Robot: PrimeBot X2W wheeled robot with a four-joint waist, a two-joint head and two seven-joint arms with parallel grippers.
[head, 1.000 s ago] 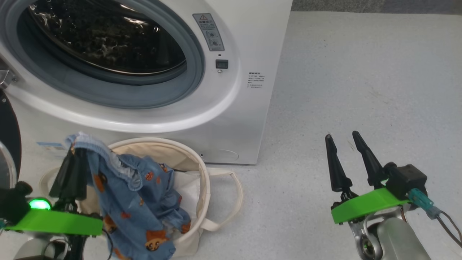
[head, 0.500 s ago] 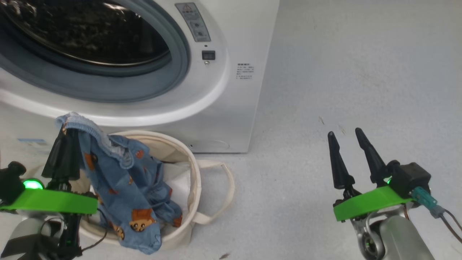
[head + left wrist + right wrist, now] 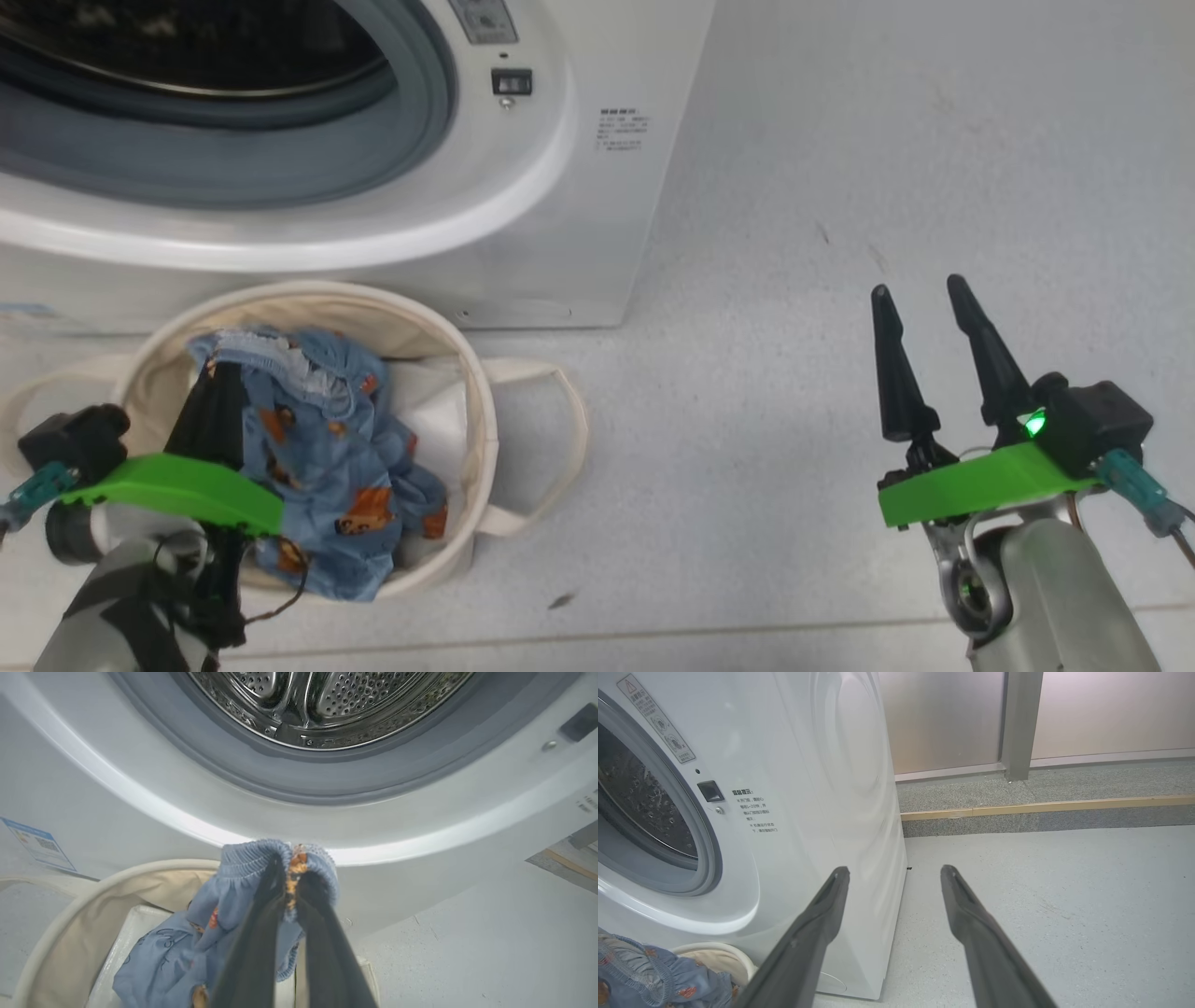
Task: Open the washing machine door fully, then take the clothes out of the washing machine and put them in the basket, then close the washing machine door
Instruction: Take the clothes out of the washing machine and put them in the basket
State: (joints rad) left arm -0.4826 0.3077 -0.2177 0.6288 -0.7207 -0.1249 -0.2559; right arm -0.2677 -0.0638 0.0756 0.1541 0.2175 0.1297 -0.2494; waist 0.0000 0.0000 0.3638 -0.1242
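Two tools show in the head view. The left tool (image 3: 213, 373) is pinched almost closed on the elastic hem of the clothes (image 3: 345, 467), and its two dark fingers (image 3: 219, 420) point into the mouth of the basket (image 3: 478, 411). In the left wrist view the ribbed blue hem folds over both tips of that tool (image 3: 289, 858). The rest of the blue fabric, printed with orange-brown bears, lies bunched inside the basket and drapes over its near rim. Whether the bundle is one garment or several cannot be told. One white sheet (image 3: 429, 411) lies in the basket beside it.

The single basket stands on the floor (image 3: 840, 187), just in front of the one washing machine (image 3: 560, 187). Two loop handles (image 3: 569, 439) show, one at each side of the basket.

The right tool (image 3: 918, 289) hangs well apart to the right, above the floor, its two fingers spread wide and empty. The right wrist view looks between them along the washer's side.

One round drum mouth (image 3: 327, 704) stands uncovered, ringed in grey. One blue sticker (image 3: 37, 842) sits low on the washer's front, and one small dark latch slot (image 3: 511, 81) sits beside the mouth.
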